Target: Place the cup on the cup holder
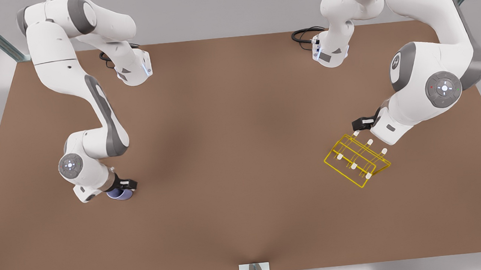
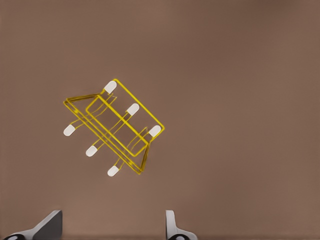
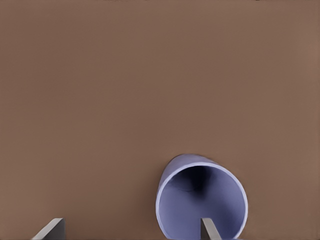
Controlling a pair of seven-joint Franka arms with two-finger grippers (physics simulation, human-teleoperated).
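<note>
The right gripper (image 1: 125, 188) hangs over the cup (image 1: 119, 193) on the tabletop (image 1: 242, 152), spread wide, ready to grab. The left gripper (image 1: 362, 126), also spread, waits by the cup holder (image 1: 356, 159).

White arms, grey joints, seemingly black hands, black base cables.

The front view looks steeply down from high above the worktop (image 1: 242, 152), taking in both arms. The left wrist view faces straight down on the cup holder (image 2: 114, 127) from some height — the same rack sits at the front view's right (image 1: 357, 159). The right wrist view hangs close over the cup (image 3: 201, 202), shared at the front view's left (image 1: 120, 193).
</note>
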